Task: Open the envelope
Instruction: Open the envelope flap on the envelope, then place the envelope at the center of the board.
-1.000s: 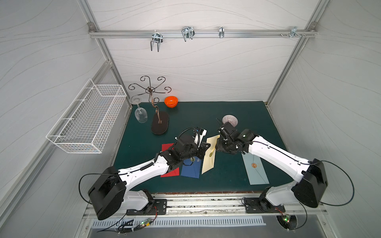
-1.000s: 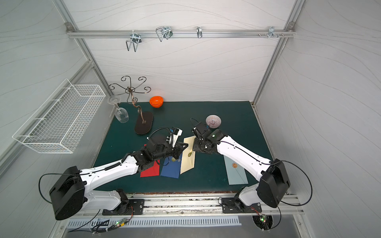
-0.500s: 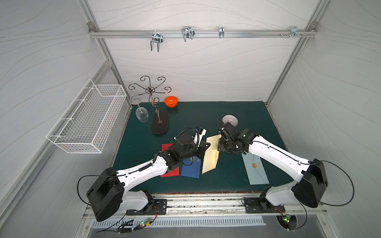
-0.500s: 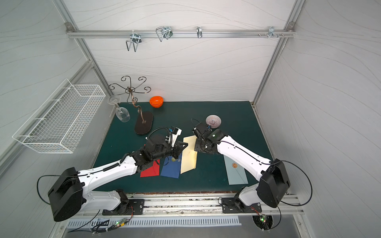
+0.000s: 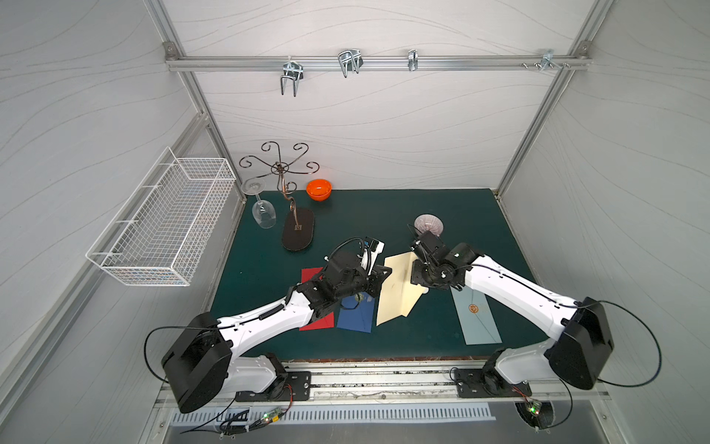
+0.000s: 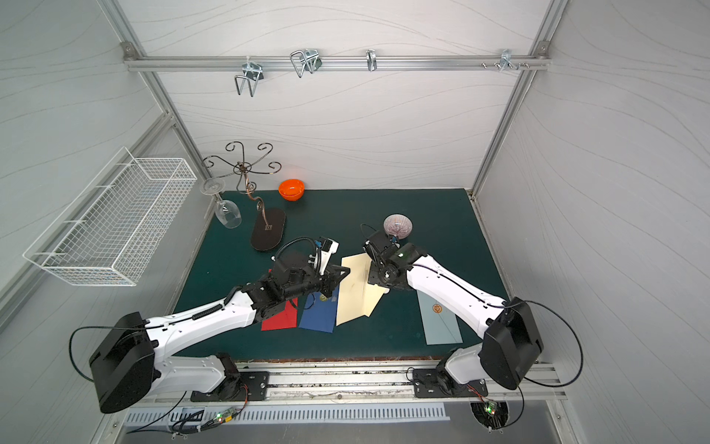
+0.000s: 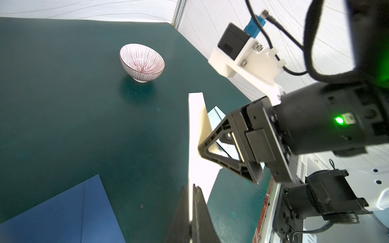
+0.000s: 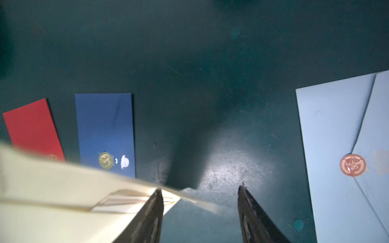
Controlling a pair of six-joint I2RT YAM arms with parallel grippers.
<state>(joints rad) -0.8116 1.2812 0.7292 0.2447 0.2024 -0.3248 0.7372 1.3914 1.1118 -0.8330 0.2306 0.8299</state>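
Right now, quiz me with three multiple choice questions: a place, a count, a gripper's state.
1. Where is the orange bowl?
A. at the mat's back edge, near the wire stand
B. at the mat's front edge
C. on an envelope

2. How many envelopes are there?
A. two
B. four
C. six

3. The left gripper is:
A. open and empty
B. shut on the cream envelope
C. shut on the orange bowl

Answers:
1 A, it sits by the rear wall.
2 B, red envelope, dark blue envelope, light blue envelope and the cream one.
3 B, the left wrist view shows it pinching the cream edge.
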